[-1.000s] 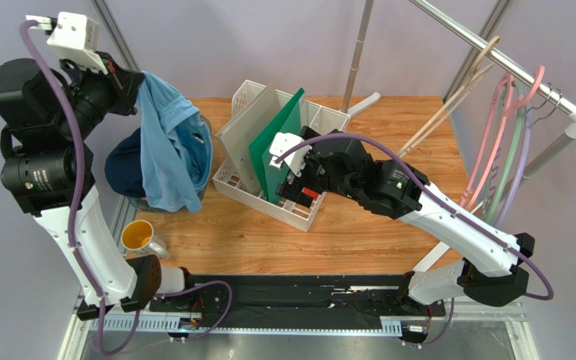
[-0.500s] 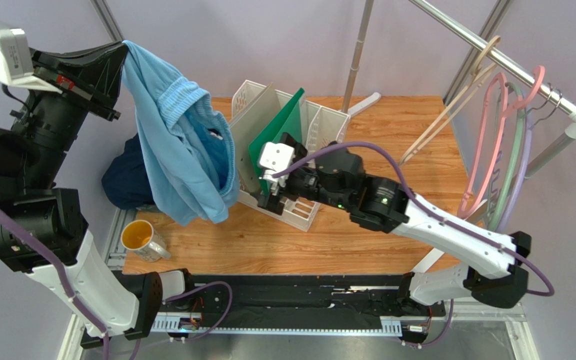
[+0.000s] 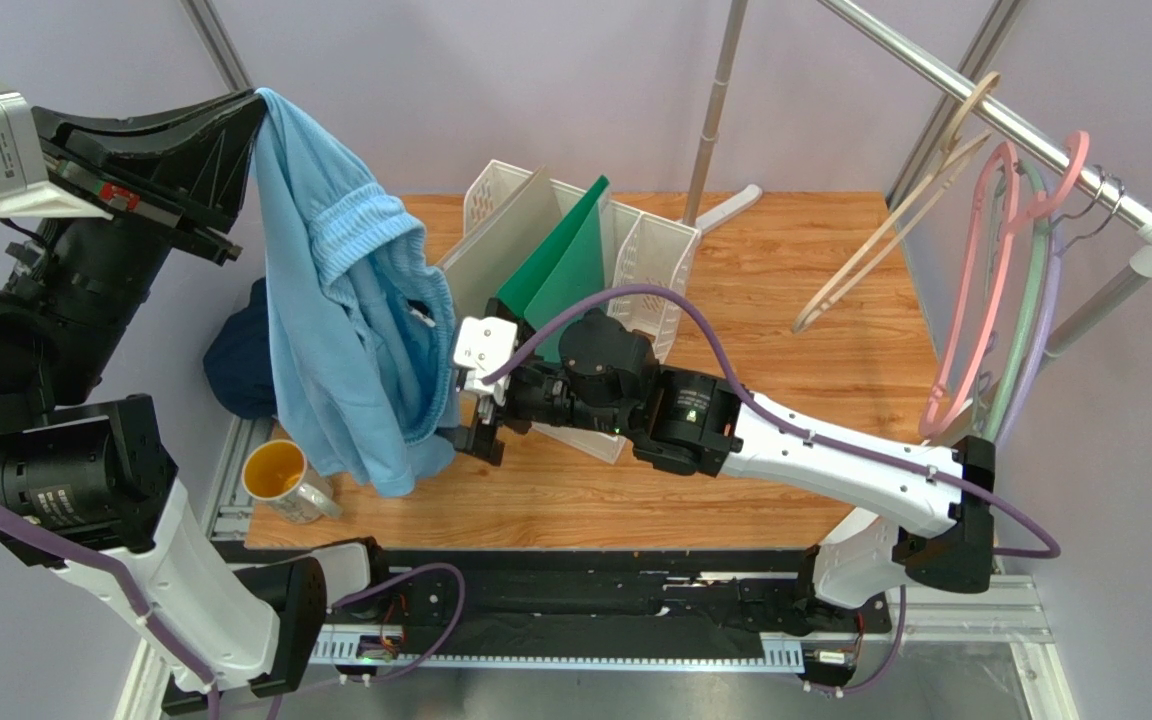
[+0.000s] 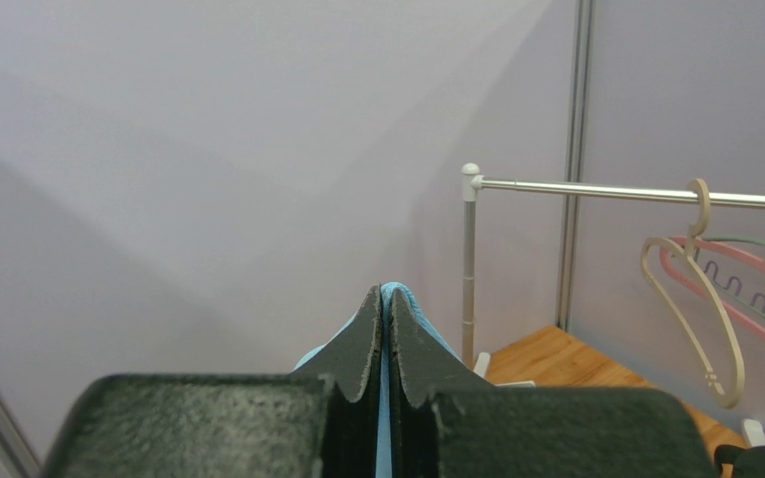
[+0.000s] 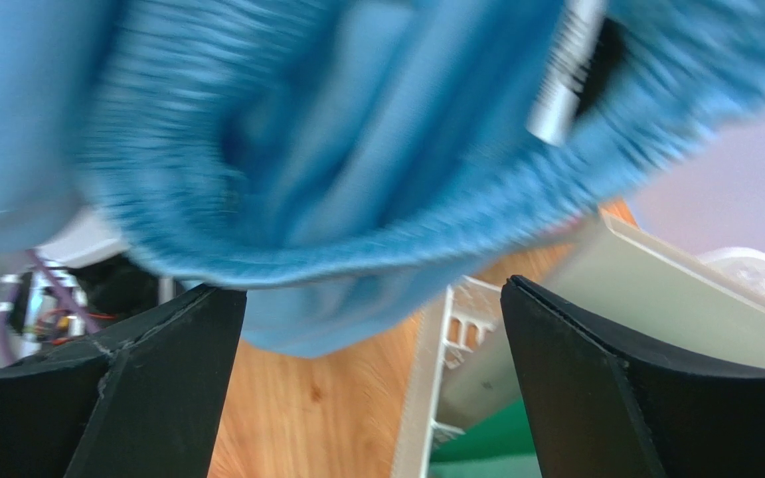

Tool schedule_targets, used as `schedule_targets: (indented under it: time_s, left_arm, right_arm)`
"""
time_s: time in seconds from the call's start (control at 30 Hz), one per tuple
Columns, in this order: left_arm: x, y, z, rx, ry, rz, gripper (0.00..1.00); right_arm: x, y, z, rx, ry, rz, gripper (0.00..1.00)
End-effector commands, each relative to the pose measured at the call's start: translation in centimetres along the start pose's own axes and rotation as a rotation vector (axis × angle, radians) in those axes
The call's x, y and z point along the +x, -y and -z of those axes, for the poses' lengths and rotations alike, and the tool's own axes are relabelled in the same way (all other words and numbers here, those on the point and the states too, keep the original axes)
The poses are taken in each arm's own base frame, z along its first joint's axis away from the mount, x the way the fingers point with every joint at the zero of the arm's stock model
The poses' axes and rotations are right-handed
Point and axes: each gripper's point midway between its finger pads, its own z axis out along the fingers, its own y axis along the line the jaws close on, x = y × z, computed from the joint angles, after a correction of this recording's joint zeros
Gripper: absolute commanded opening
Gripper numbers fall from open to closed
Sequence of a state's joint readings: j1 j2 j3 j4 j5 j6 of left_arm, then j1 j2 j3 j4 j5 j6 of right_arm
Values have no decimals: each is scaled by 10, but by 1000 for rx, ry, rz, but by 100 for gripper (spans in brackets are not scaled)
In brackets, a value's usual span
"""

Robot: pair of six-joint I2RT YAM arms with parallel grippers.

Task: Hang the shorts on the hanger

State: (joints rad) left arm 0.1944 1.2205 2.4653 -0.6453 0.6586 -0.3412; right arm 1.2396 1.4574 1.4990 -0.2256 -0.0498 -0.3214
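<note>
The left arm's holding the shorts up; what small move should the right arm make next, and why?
Probably ease the open right gripper forward and close on the light sky-blue fabric shorts: they dangle just before it, pinched only by the left gripper.

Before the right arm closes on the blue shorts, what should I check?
1. Left hand shut on the light sky-blue fabric shorts: ok.
2. Right hand open, with the gathered waistband just ahead of it: ok.
3. Fabric actually inside the right hand's grasp: cannot tell, the wrist view is blurred.
4. Large pale beige wooden hanger hooked on the metal rail: ok.
5. Right arm clear of the white plastic file rack: cannot tell.
</note>
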Motion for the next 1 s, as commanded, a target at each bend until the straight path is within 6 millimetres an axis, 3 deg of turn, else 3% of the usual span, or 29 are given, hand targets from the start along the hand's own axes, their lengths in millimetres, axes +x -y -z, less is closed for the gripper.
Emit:
schedule_targets:
  time_s: [0.0,0.2,0.4,0.5,0.53,0.67,0.77,0.8,0.9,0.93,0.97]
  left_arm:
    - [-15,7,-2,35,53,-18,0]
    - [-9,16,-3,97,36,17,0]
    - [-2,17,-4,111,23,55,0]
    - [3,12,-6,96,13,72,0]
    - [3,13,-6,98,13,74,0]
    - [5,13,-6,101,12,76,0]
    - [4,15,-3,102,15,64,0]
    - [3,17,-1,101,18,56,0]
    - [9,18,5,94,0,41,0]
    - [14,16,6,86,-14,25,0]
    - [23,14,7,79,-45,34,0]
  right_arm:
    - [-55,-32,16,-107,188,34,100]
    - [-66,-35,20,-111,205,-33,100]
    - [-67,-9,6,43,166,-151,97]
    - [-58,7,0,154,114,-235,94]
    - [-47,17,-1,220,69,-260,94]
    - [-35,27,-9,312,22,-358,90]
    - [-19,32,-18,357,-29,-381,74]
    - [-12,33,-19,358,-71,-384,53]
    - [-3,39,-4,345,-153,-360,10]
    - [0,47,5,358,-168,-346,1]
    - [3,52,14,368,-181,-334,0]
